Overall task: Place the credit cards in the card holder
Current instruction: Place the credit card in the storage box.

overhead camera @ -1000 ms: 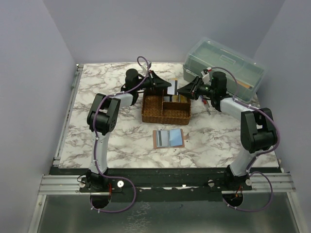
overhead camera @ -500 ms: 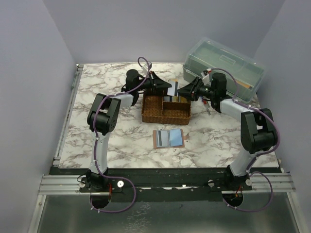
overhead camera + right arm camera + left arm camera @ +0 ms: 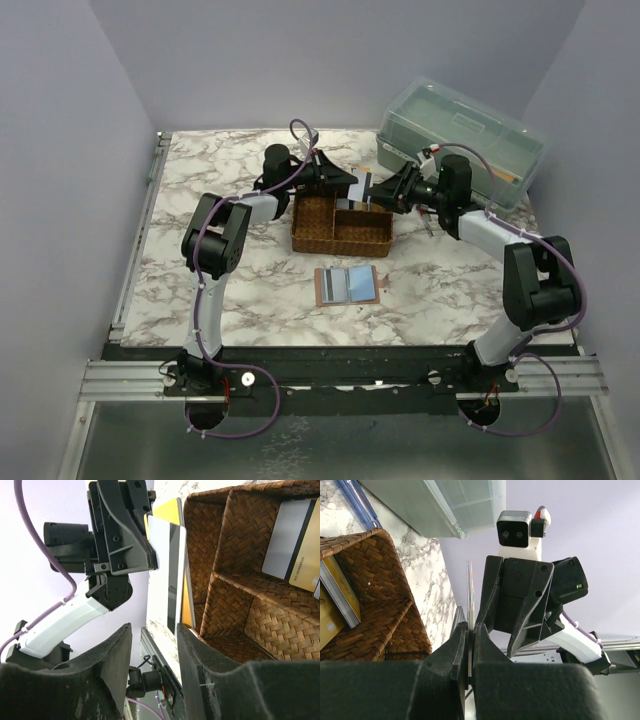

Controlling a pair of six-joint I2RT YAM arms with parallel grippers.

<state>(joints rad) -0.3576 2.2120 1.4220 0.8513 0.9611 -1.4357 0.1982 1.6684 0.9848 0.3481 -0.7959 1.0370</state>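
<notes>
My left gripper (image 3: 348,184) hovers above the back of the woven tray, shut on a whitish credit card (image 3: 361,186) with a dark stripe. In the left wrist view that card (image 3: 469,595) shows edge-on between the pressed fingertips. My right gripper (image 3: 378,190) faces it from the right with its jaws open. In the right wrist view the card's (image 3: 167,575) free end reaches the gap between my open fingers (image 3: 197,645). More credit cards (image 3: 290,540) lie in the tray. The tan card holder (image 3: 347,285) lies open on the table in front of the tray.
The brown woven divided tray (image 3: 312,240) stands mid-table under both grippers. A large translucent green box (image 3: 460,135) sits at the back right. Pens (image 3: 428,218) lie between box and tray. A yellow card (image 3: 170,511) leans behind the held card.
My right gripper's jaws have spread wider and it has edged right. The left gripper has shifted slightly right, still clamped on the card.
</notes>
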